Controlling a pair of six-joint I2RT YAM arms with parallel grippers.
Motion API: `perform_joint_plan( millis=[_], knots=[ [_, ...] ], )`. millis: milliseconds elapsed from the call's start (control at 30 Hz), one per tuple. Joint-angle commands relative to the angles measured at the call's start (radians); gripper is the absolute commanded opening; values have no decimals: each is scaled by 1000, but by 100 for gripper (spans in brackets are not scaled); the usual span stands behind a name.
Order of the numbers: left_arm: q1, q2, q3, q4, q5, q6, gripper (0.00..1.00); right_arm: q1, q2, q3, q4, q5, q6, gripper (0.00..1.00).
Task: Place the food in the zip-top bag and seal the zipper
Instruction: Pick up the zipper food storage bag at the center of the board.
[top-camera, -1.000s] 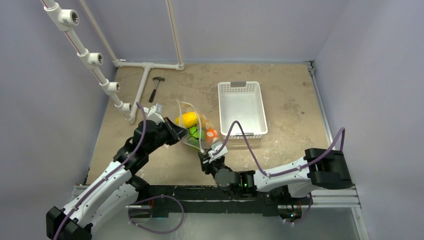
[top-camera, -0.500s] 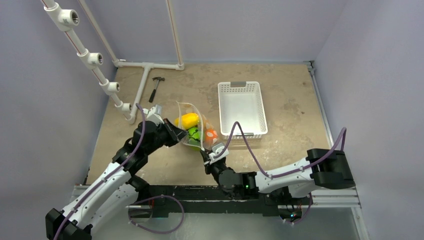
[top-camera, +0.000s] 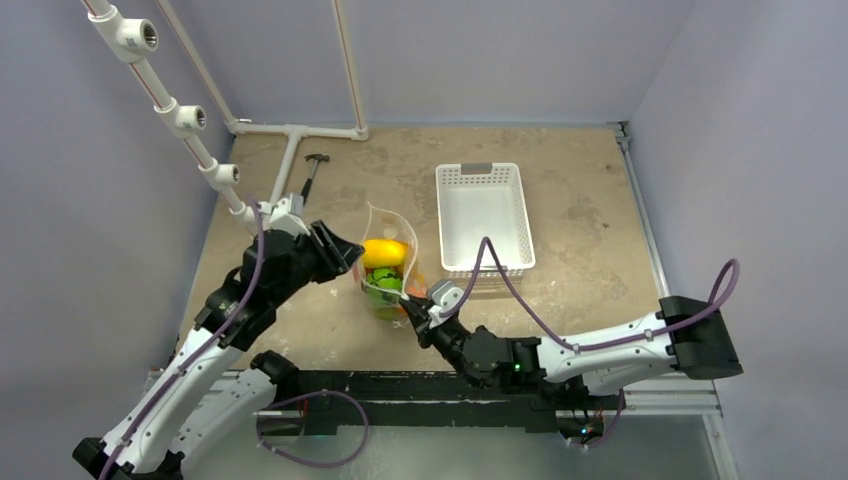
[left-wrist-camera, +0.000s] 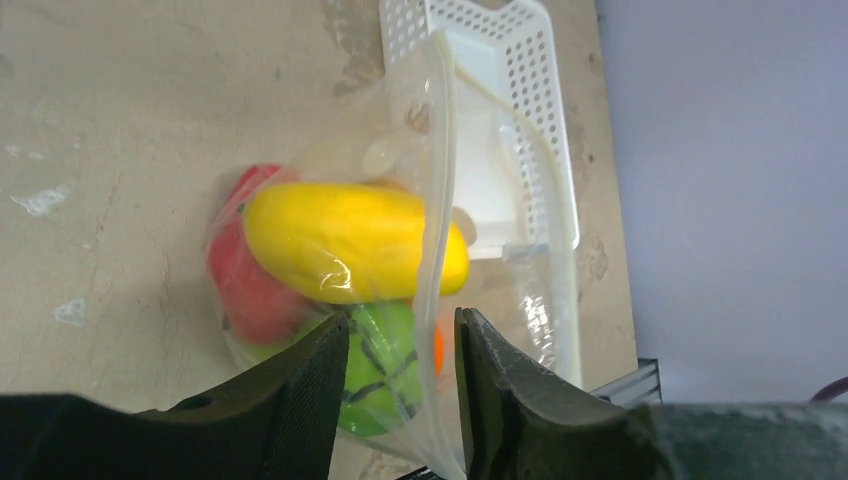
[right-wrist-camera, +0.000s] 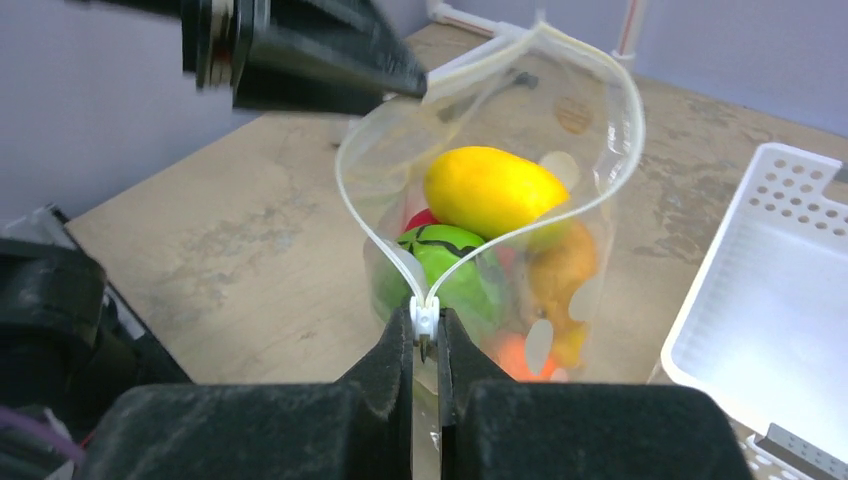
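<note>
The clear zip-top bag (top-camera: 388, 272) stands on the table with its mouth up and open. Inside lies the food: a yellow fruit (right-wrist-camera: 494, 190), a green one (right-wrist-camera: 447, 262), a red one (left-wrist-camera: 252, 290) and orange ones (right-wrist-camera: 563, 262). The zipper (right-wrist-camera: 520, 60) forms an open loop. My right gripper (right-wrist-camera: 425, 345) is shut on the zipper's near end, at its white slider (right-wrist-camera: 425, 317). My left gripper (left-wrist-camera: 400, 375) stands open just left of the bag, holding nothing, and the zipper strip (left-wrist-camera: 441, 200) shows beyond its fingers. Seen from above, the left gripper (top-camera: 347, 254) is beside the bag and the right gripper (top-camera: 417, 306) at its near corner.
An empty white slotted basket (top-camera: 480, 172) stands right of the bag, close behind it. A small hammer (top-camera: 313, 175) and a white pipe frame (top-camera: 291, 150) lie at the back left. A pipe rack (top-camera: 180, 115) runs along the left wall.
My left gripper opened, let go of the bag's mouth and drew back to the left. My right gripper shut on the zipper's end and the bag now stands more upright.
</note>
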Motion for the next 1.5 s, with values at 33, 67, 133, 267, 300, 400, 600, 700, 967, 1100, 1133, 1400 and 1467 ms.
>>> perform_joint_plan(
  millis=[33, 67, 133, 267, 300, 400, 600, 700, 967, 1100, 1133, 1400, 1467],
  knots=[
    [-1, 4, 196, -165, -117, 144, 50, 6, -69, 77, -128, -138, -43, 0],
    [-1, 3, 220, -178, -124, 164, 52, 6, -77, 92, -153, -157, -45, 0],
    [0, 0, 263, -190, -129, 205, 55, 6, -89, 125, -209, -183, -43, 0],
    [-1, 0, 337, -193, -104, 283, 58, 6, -113, 214, -329, -253, -28, 0],
    [-1, 3, 353, -193, -94, 301, 59, 6, -119, 235, -354, -272, -28, 0],
    [-2, 7, 393, -187, -48, 351, 60, 6, -137, 307, -430, -320, -28, 0],
    [-2, 20, 470, -179, 77, 456, 60, 6, -146, 480, -599, -447, -30, 0],
    [-1, 14, 482, -146, 196, 511, 61, 6, -155, 540, -656, -546, -37, 0],
    [-2, -43, 462, -51, 620, 613, 62, 6, -148, 618, -794, -768, -38, 0],
    [-2, -48, 435, -20, 804, 627, 62, 6, -129, 641, -833, -823, -37, 0],
    [-1, -44, 427, -18, 841, 630, 63, 6, -124, 648, -844, -830, -36, 0],
    [-3, -57, 363, -9, 999, 673, 66, 6, -83, 701, -922, -892, -30, 0],
    [-4, -74, 345, -6, 1012, 678, 68, 6, -74, 717, -939, -903, -21, 0]
  ],
)
